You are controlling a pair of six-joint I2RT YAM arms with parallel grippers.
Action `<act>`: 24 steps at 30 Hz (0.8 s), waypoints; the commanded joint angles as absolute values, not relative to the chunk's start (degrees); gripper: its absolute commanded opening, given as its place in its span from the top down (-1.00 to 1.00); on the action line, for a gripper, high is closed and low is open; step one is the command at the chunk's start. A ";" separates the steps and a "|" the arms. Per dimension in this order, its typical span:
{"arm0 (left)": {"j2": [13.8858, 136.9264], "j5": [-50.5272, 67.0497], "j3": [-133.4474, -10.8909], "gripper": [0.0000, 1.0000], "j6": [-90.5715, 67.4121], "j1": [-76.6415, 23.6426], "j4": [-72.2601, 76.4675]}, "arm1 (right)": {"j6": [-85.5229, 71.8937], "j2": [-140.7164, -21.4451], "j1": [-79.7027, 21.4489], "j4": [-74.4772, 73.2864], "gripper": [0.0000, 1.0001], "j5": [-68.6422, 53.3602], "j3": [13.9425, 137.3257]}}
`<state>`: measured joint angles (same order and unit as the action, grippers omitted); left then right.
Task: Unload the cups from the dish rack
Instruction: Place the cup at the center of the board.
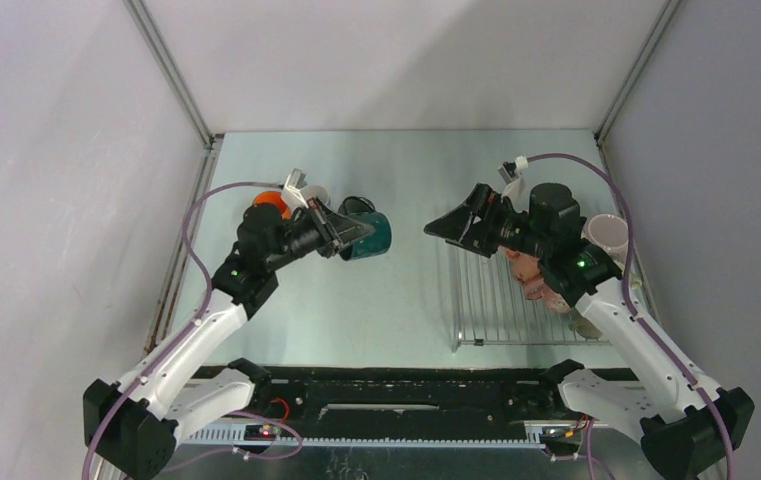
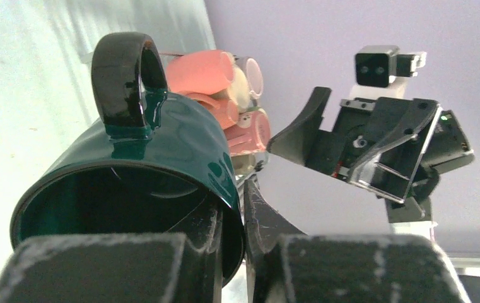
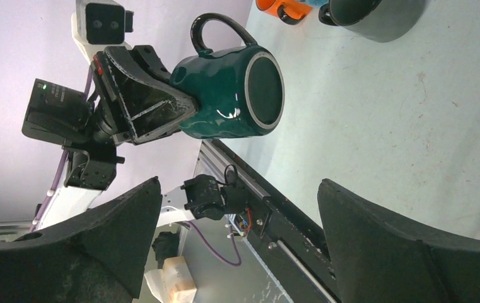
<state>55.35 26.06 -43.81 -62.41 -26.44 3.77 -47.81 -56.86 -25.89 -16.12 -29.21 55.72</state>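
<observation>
The left gripper (image 1: 348,232) clamps the dark teal mug (image 1: 374,236) by its rim, mug on its side at ten o'clock from the dish rack (image 1: 486,310); the right gripper (image 1: 444,228) gapes wide, empty. Pink mugs (image 1: 532,284) lie at the rack's three o'clock side.

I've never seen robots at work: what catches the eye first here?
A dark teal mug stands out, clamped by its rim in the left arm's jaws above the left of the table. Facing it, the right arm's jaws gape open at the edge of the wire rack, which holds pink mugs.
</observation>
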 commanded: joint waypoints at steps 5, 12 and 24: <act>51.15 16.35 -51.71 1.00 -46.56 -26.10 -16.95 | -43.79 -58.40 -27.57 -20.63 -0.99 -24.11 57.88; 53.68 0.46 -57.25 1.00 -36.36 -25.33 -35.85 | -39.84 -59.59 -28.50 -26.17 -0.99 -18.74 59.91; 66.89 -9.90 -60.10 1.00 -29.00 -15.44 -41.12 | -35.72 -59.80 -29.00 -29.55 -0.99 -17.28 59.99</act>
<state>64.14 -5.26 -54.98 -32.88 -18.85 -42.17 -38.74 -59.88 -28.29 -28.49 -18.65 57.71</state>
